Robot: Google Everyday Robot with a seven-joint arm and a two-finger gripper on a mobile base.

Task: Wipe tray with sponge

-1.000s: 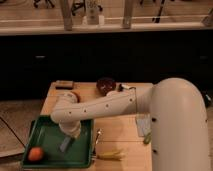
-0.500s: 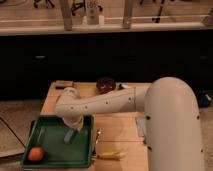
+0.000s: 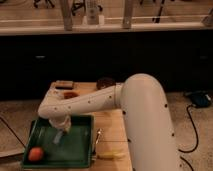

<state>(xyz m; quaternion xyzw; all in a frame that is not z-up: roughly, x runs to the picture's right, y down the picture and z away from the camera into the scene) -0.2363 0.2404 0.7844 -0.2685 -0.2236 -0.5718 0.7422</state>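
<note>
The green tray (image 3: 82, 150) lies at the table's front left. My gripper (image 3: 61, 128) hangs over the tray's middle at the end of the white arm (image 3: 85, 102), pointing down. It is shut on the pale blue-grey sponge (image 3: 58, 138), which rests tilted on the tray floor just below it. An orange fruit (image 3: 35, 154) sits in the tray's front left corner, apart from the sponge.
A dark brownish flat block (image 3: 64, 84) and a dark bowl (image 3: 105, 82) are at the table's back. A small brown item (image 3: 70, 94) lies behind the arm. A yellow item (image 3: 112, 155) and a thin utensil (image 3: 97, 137) lie right of the tray.
The gripper and the sponge have slid a little to the left across the tray floor. The arm's elbow has shifted a little to the left. The orange fruit has not moved.
</note>
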